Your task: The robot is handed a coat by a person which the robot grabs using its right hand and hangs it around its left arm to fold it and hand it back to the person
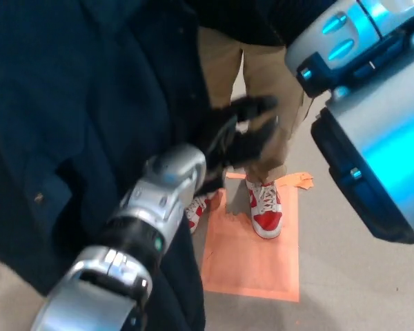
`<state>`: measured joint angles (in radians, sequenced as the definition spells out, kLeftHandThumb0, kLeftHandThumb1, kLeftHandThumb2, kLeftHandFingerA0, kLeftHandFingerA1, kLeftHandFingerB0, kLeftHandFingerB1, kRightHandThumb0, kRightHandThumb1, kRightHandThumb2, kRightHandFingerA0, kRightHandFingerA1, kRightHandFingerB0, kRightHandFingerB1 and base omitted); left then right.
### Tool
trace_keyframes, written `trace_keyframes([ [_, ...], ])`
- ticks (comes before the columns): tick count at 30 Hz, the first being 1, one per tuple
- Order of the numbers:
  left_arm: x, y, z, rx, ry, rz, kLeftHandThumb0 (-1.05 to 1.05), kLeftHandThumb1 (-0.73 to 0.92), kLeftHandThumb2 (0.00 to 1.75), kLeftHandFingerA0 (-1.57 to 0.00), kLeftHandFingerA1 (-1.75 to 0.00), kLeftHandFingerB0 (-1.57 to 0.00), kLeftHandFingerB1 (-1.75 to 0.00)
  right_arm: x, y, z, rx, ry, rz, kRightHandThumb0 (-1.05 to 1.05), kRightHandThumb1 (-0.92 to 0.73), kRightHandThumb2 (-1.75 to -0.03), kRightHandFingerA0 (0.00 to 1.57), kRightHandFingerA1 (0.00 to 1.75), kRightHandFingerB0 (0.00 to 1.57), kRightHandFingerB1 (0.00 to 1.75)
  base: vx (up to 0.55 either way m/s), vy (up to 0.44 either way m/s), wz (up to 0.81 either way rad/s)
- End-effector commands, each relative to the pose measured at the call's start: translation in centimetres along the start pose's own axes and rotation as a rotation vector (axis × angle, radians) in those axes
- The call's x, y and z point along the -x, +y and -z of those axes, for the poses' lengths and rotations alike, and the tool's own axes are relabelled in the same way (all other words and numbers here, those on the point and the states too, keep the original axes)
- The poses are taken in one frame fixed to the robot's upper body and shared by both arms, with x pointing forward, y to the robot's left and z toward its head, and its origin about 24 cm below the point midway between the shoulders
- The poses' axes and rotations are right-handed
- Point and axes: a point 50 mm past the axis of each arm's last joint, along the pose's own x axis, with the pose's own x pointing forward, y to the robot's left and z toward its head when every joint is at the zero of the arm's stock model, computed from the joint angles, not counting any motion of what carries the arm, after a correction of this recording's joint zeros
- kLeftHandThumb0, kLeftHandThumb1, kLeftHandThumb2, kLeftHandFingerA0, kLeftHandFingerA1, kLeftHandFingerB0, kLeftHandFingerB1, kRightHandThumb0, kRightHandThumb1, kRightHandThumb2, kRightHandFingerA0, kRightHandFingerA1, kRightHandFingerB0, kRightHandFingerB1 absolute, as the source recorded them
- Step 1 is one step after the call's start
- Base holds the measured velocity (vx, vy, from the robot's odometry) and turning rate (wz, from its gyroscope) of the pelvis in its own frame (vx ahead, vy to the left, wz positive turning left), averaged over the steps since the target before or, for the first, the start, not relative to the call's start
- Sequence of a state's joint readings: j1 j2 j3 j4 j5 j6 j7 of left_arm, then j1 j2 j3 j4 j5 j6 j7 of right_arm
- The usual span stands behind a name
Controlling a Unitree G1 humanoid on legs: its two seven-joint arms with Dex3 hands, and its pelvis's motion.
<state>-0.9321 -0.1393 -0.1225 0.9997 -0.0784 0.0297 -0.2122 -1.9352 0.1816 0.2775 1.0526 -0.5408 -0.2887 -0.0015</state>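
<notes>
Your left arm (117, 262) is entering from the lower left corner, its silver forearm slanting up and to the right. The wrist (171, 181) is sitting near the middle of the picture. Beyond it, your black left hand (238, 138) is pointing up and to the right, somewhat smeared by blur. Its fingers (257, 105) are standing apart from one another and are gripping nothing. Your right arm (372, 117) is filling the upper right, very close to the camera. It is showing as a bulky silver and black segment with cyan lights glowing, and it is slanting down toward the right edge. Your right hand is lying outside the picture.
</notes>
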Motion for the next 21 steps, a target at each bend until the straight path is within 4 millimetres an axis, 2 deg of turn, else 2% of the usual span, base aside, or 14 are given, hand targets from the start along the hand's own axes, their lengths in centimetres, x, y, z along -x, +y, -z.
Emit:
trace_keyframes([
  [1, 0.1, 2.6, -1.6, -0.078, -0.075, -0.136, -0.37, 0.48, 1.08, -0.01, -0.50, 0.00, -0.47, -0.4, -2.4, -2.9, -0.042, -0.142, 0.062, -0.35, -0.86, -0.65, 1.04, 1.16, 0.97, 0.76, 0.00, 0.000, 0.00],
  [2, 0.1, 3.0, -1.8, -0.071, -0.074, -0.147, -0.87, 0.76, 1.09, 0.00, -0.35, -0.16, -0.40, -0.3, -2.6, -3.0, -0.054, -0.153, 0.065, -0.37, -0.86, -0.65, 1.03, 1.10, 0.96, 0.73, 0.00, 0.000, 0.00],
  [3, 0.1, 3.2, -1.9, -0.068, -0.076, -0.155, -0.87, 0.76, 1.09, 0.00, -0.35, -0.16, -0.40, -0.2, -2.9, -3.1, -0.059, -0.163, 0.068, -0.37, -0.86, -0.65, 1.03, 1.10, 0.96, 0.73, 0.00, 0.000, 0.00],
  [4, 0.3, 4.0, -2.1, -0.065, -0.077, -0.175, -0.72, 0.71, 1.09, -0.01, -0.34, -0.04, -0.34, 0.0, -3.7, -3.1, -0.045, -0.162, 0.078, -0.39, -0.86, -0.66, 1.06, 0.57, 1.00, 0.62, 0.00, 0.000, 0.00],
  [5, 0.5, 4.7, -2.3, -0.053, -0.078, -0.183, -0.83, 0.76, 1.08, -0.07, -0.26, -0.07, -0.28, 0.2, -4.5, -3.2, -0.043, -0.164, 0.086, -0.37, -0.87, -0.66, 1.09, 0.56, 0.96, 0.60, 0.00, 0.000, 0.00],
  [7, 0.6, 5.4, -2.6, -0.053, -0.081, -0.197, -0.72, 0.70, 1.08, -0.01, -0.34, -0.03, -0.35, 0.5, -5.2, -3.2, -0.035, -0.173, 0.094, -0.38, -0.87, -0.66, 1.12, 0.55, 1.00, 0.61, 0.00, 0.000, 0.00],
  [8, 0.8, 6.0, -2.6, -0.045, -0.092, -0.210, -0.71, 0.69, 1.07, -0.02, -0.32, -0.02, -0.35, 0.9, -5.8, -3.1, -0.023, -0.175, 0.102, -0.37, -0.84, -0.65, 1.15, 0.56, 0.91, 0.55, 0.00, 0.000, 0.00],
  [9, 1.0, 6.4, -2.7, -0.052, -0.085, -0.218, -0.86, 0.77, 1.08, -0.03, -0.21, -0.11, -0.26, 1.1, -6.2, -3.1, -0.020, -0.170, 0.105, -0.37, -0.84, -0.65, 1.16, 0.57, 1.01, 0.60, 0.00, 0.000, 0.00],
  [10, 1.2, 7.1, -2.7, -0.066, -0.077, -0.232, -0.83, 0.79, 1.11, 0.00, -0.20, -0.09, -0.23, 1.4, -6.8, -3.0, -0.008, -0.162, 0.107, -0.38, -0.86, -0.65, 1.12, 0.92, 1.11, 0.63, 0.00, 0.000, 0.00],
  [12, 1.7, 8.2, -2.7, -0.074, -0.078, -0.262, -0.81, 0.77, 1.09, 0.00, -0.21, -0.10, -0.23, 2.1, -7.8, -2.9, 0.005, -0.147, 0.117, -0.38, -0.84, -0.65, 1.15, 0.95, 1.13, 0.63, 0.00, 0.000, 0.00],
  [13, 2.0, 8.9, -2.7, -0.083, -0.080, -0.280, -0.84, 0.78, 1.08, -0.05, -0.23, -0.09, -0.22, 2.7, -8.3, -2.6, 0.037, -0.122, 0.136, -0.38, -0.67, -1.03, 0.83, 0.78, 0.98, 0.79, 0.00, 0.000, 0.00],
  [14, 2.1, 9.1, -2.7, -0.088, -0.080, -0.285, -0.84, 0.78, 1.08, -0.05, -0.23, -0.09, -0.22, 2.9, -8.5, -2.6, 0.050, -0.111, 0.141, -0.38, -0.67, -1.03, 0.83, 0.78, 0.98, 0.79, 0.00, 0.000, 0.00],
  [15, 2.4, 9.6, -2.7, -0.091, -0.073, -0.296, -0.86, 0.78, 1.09, -0.05, -0.21, -0.10, -0.21, 3.4, -8.9, -2.3, 0.011, -0.119, 0.165, -0.38, -0.81, -0.65, 1.06, 0.60, 1.11, 0.66, 0.00, 0.000, 0.00],
  [21, 4.1, 12.7, -2.4, -0.071, -0.049, -0.361, -0.84, 0.75, 1.07, -0.06, -0.25, -0.06, -0.24, 5.9, -11.1, 2.5, -0.047, 0.033, 0.155, -0.36, -0.84, -0.65, 1.13, 0.61, 1.03, 0.67, 0.00, 0.000, 0.00],
])
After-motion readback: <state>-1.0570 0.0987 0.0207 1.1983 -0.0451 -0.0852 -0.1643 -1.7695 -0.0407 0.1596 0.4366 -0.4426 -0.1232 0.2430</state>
